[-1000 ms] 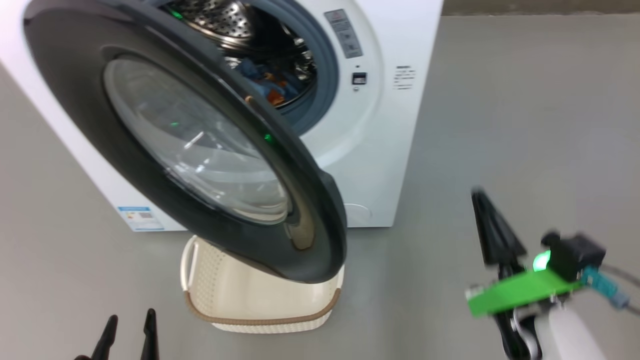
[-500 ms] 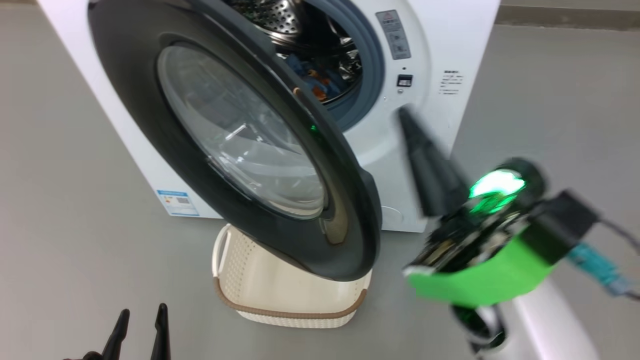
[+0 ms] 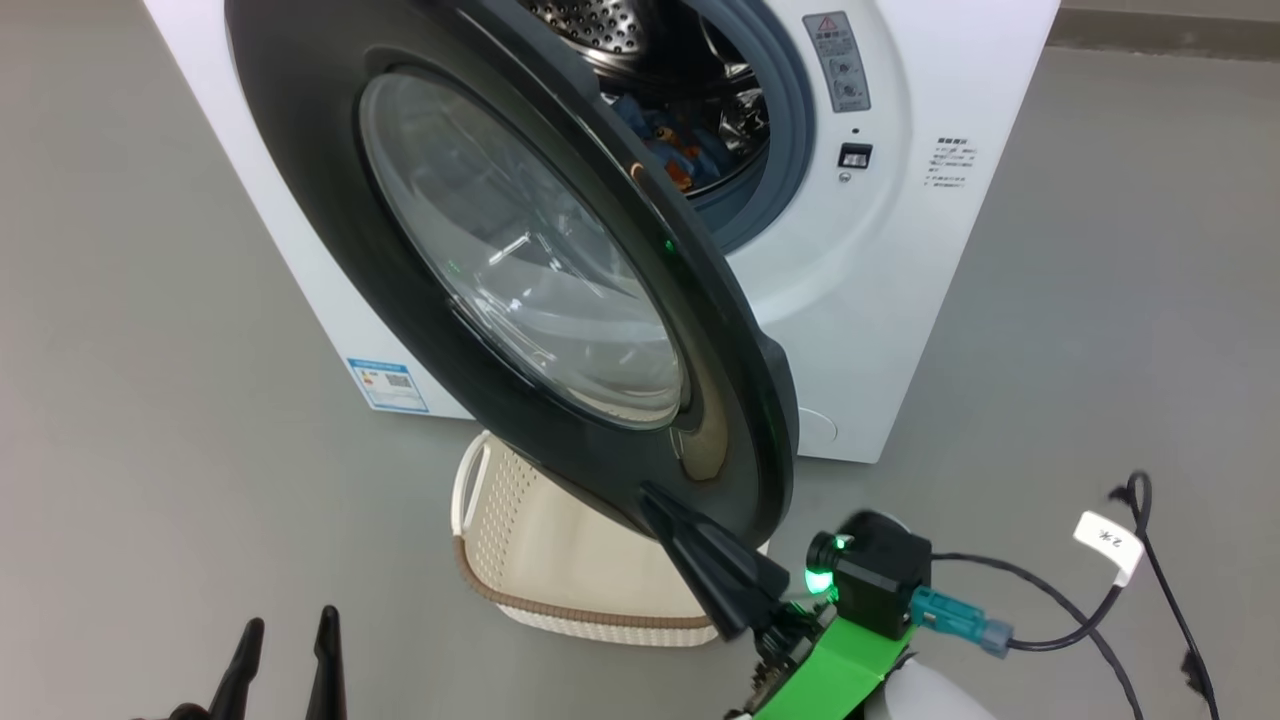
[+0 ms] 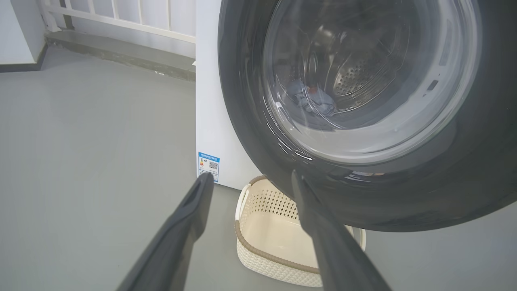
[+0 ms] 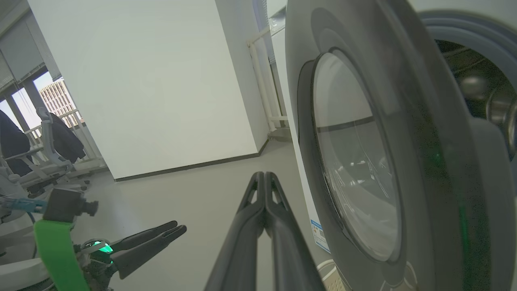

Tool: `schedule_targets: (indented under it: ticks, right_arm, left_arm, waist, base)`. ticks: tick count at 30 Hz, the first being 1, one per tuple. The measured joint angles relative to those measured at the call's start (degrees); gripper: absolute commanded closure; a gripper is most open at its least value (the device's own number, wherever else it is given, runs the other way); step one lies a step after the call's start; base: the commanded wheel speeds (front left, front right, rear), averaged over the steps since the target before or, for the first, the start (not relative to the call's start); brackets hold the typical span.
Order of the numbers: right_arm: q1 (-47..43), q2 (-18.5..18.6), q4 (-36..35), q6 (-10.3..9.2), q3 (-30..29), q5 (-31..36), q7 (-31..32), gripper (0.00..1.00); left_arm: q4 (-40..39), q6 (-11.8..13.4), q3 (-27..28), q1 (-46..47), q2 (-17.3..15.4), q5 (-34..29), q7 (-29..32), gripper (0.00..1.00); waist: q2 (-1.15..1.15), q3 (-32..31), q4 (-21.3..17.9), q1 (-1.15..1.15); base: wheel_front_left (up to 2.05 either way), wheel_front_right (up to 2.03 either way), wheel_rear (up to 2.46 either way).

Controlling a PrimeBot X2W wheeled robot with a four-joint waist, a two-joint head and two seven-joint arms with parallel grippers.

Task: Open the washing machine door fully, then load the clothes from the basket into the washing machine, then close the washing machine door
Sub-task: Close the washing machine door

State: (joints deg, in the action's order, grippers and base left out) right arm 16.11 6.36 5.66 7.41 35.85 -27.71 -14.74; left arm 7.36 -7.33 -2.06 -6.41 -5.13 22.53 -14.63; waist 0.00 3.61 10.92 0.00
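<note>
1. At the bottom edge of the head view, the left gripper [image 3: 285, 662] hangs low over the grey floor. Its two fingers are spread apart with nothing between them, and it is well apart from every task item.
2. The right gripper [image 3: 662, 505] has its fingers pressed together and holds nothing. Its tips sit at the lower outer rim of the washing machine door [image 3: 520, 260]; actual contact cannot be confirmed.
3. The basket [image 3: 590, 607] stands on the floor just in front of the washing machine [image 3: 900, 250], partly beneath the overhanging door. The part of its interior that shows is bare, and no garment is seen in it.
4. The door stands partly swung out, neither latched nor wide open, with its outer face and glass window towards the robot.
5. The clothes [image 3: 672, 142] lie inside the steel drum. They show past the door's edge in the head view and through the glass from the left wrist.
6. Assessment: opening and loading appear complete. Closing the door is judged to be the step in hand and is outstanding. The door has to be swung onto the grey ring and latched.
</note>
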Motion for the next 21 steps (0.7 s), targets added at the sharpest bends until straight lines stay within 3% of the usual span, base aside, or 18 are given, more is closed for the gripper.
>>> schedule_targets:
  ticks: [10,21]
  right_arm:
    - [-1.0,0.6,10.0,0.00,-1.7,-0.2,0.0,1.00]
    - [0.4,0.1,13.3,-0.01,-5.8,-0.1,0.0,1.00]
  left_arm:
    - [0.3,0.0,0.0,0.9,0.3,0.3,0.0,0.00]
    - [0.3,0.0,-0.8,1.4,0.3,0.6,0.0,0.00]
  waist:
    - [0.00,1.2,0.3,0.00]
    - [0.00,2.3,-0.1,0.00]
  base:
    - [0.00,0.00,0.00]
    - [0.00,0.00,0.00]
